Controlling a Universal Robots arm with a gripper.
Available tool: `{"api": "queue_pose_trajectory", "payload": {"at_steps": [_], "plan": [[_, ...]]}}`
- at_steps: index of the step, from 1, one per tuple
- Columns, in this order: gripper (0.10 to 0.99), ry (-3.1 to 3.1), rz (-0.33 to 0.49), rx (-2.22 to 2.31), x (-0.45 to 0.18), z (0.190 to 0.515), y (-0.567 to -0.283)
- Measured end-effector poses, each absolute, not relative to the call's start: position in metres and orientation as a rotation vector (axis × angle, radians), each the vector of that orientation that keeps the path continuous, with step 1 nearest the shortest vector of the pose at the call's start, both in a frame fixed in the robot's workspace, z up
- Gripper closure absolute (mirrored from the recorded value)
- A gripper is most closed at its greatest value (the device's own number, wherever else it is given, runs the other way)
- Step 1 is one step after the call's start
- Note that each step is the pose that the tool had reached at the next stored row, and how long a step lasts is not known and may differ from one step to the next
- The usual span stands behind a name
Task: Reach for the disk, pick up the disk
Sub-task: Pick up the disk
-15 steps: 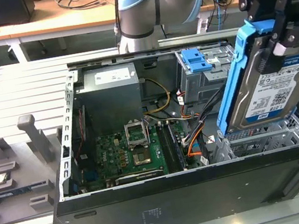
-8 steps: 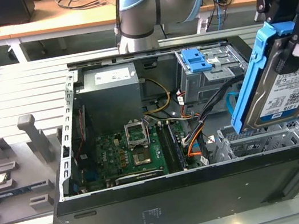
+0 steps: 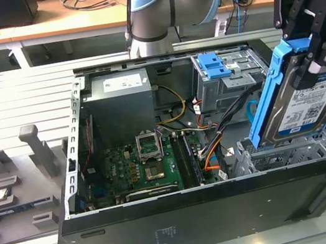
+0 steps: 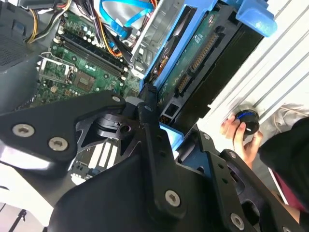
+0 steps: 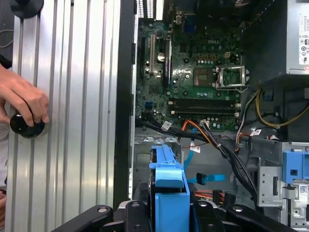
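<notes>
Item: disk (image 3: 300, 94), silver drive in blue side frame (image 5: 169, 186). Location: lifted clear above the open computer case (image 3: 217, 213), near its drive-bay corner. Gripper (image 3: 309, 39) fingers clamped on its upper end. Handling, judged: rigid, weighty, shock-sensitive; grasp across frame edges.
</notes>
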State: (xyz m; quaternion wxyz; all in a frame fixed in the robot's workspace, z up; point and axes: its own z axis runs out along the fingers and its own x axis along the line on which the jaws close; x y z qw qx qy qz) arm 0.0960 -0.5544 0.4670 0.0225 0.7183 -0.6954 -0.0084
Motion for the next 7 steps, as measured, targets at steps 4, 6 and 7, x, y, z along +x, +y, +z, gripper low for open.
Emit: {"api": "queue_pose_trajectory", "payload": {"at_steps": [4,6,7], "plan": [[0.722,-2.153,-0.025,2.224,0.0965,0.4661,-0.5543],[0.722,-2.153,-0.025,2.224,0.0965,0.4661,-0.5543],[0.722,-2.153,-0.025,2.224,0.0966,0.4661,-0.5543]]}}
